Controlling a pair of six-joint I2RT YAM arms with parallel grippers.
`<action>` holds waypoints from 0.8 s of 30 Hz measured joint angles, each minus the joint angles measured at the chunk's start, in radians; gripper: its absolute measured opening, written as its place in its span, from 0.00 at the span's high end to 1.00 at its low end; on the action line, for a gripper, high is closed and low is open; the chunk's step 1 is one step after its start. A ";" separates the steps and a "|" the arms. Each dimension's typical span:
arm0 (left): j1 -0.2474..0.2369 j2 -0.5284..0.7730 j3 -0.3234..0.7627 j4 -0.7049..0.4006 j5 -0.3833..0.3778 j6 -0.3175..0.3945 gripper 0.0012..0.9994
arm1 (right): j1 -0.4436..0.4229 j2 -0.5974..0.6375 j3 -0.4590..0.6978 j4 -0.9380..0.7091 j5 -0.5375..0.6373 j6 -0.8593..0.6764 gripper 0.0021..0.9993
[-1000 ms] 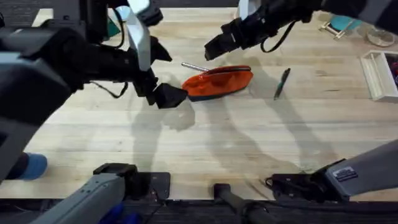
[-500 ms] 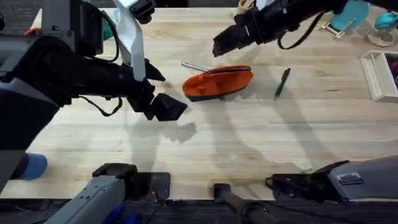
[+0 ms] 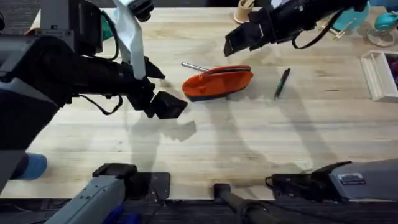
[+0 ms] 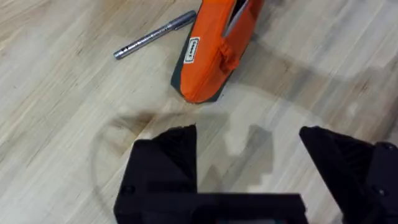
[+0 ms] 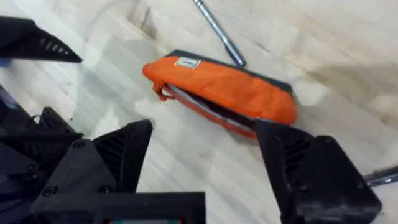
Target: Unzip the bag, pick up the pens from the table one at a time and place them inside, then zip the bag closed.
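Bag unzipped, both pens on table.
Silver pen lies against bag's back-left edge; left gripper, jaws apart, is nearer than open right gripper.

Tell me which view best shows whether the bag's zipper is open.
Right wrist. It looks along the bag's top, where the zipper gapes as a dark slit. The left wrist view sees the bag end-on, with just a short stretch of the opening. Overhead shows the bag small, its zipper line a thin dark edge.
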State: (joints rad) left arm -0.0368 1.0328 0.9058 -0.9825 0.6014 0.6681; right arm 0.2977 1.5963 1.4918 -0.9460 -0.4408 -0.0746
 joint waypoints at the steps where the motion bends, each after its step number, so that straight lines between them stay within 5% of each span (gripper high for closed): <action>1: 0.000 0.000 0.000 0.000 0.000 -0.001 0.00 | 0.000 0.000 0.000 -0.010 0.000 0.000 0.00; 11: 0.000 0.000 0.000 0.004 0.000 -0.003 0.00 | -0.012 0.000 0.000 0.003 -0.012 -0.014 0.00; 24: 0.000 0.000 0.000 0.030 0.000 -0.003 0.00 | -0.041 0.000 0.082 -0.002 -0.104 -0.430 0.00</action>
State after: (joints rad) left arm -0.0368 1.0328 0.9058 -0.9530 0.6018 0.6653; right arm 0.2569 1.5963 1.5735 -0.9476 -0.5449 -0.5042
